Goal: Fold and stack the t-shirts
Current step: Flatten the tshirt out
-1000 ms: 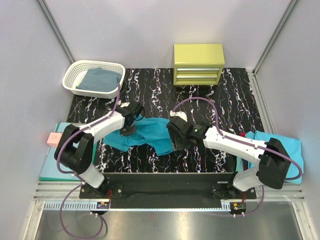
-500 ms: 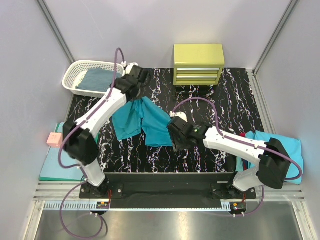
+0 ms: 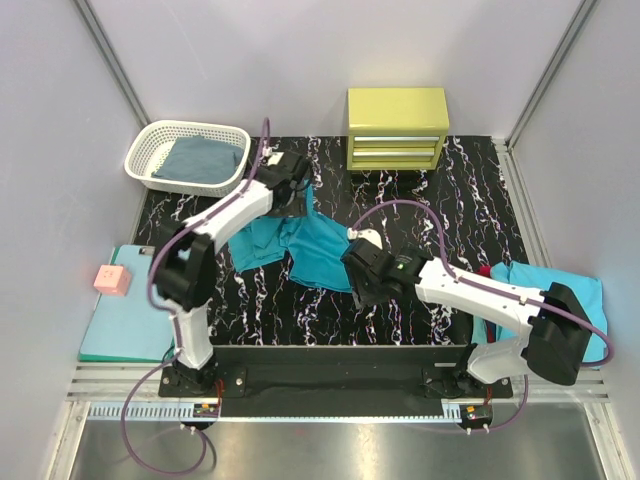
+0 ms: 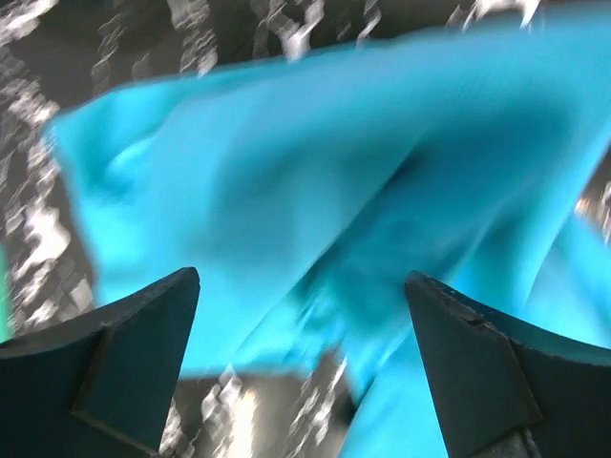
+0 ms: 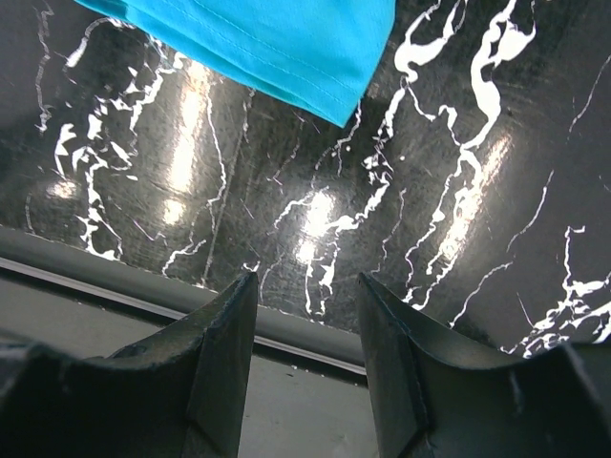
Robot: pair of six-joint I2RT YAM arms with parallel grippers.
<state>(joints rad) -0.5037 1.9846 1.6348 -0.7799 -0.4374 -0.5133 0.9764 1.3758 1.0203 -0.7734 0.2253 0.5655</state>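
A teal t-shirt [image 3: 312, 252] lies crumpled on the black marbled table [image 3: 430, 200], spread between the two arms. My left gripper [image 3: 296, 203] hovers over its far edge. In the left wrist view that gripper [image 4: 301, 279] stands wide open, with the blurred teal shirt [image 4: 315, 162] below and nothing between the fingers. My right gripper [image 3: 363, 288] is at the shirt's near right corner. In the right wrist view the right gripper [image 5: 307, 279] stands open over bare table, and a corner of the shirt [image 5: 286, 43] shows ahead.
A white basket [image 3: 150, 150] at the back left holds a folded dark blue shirt [image 3: 205, 158]. A yellow-green drawer unit [image 3: 397, 128] stands at the back. A mint clipboard [image 3: 125, 330] and a pink block [image 3: 110, 280] lie on the left. A turquoise shirt [image 3: 565, 290] and a red one [image 3: 483, 270] lie on the right.
My left gripper lifted the teal shirt up and toward the back, then opened and let it go. The shirt dropped onto the table. The right arm shifted slightly rightward.
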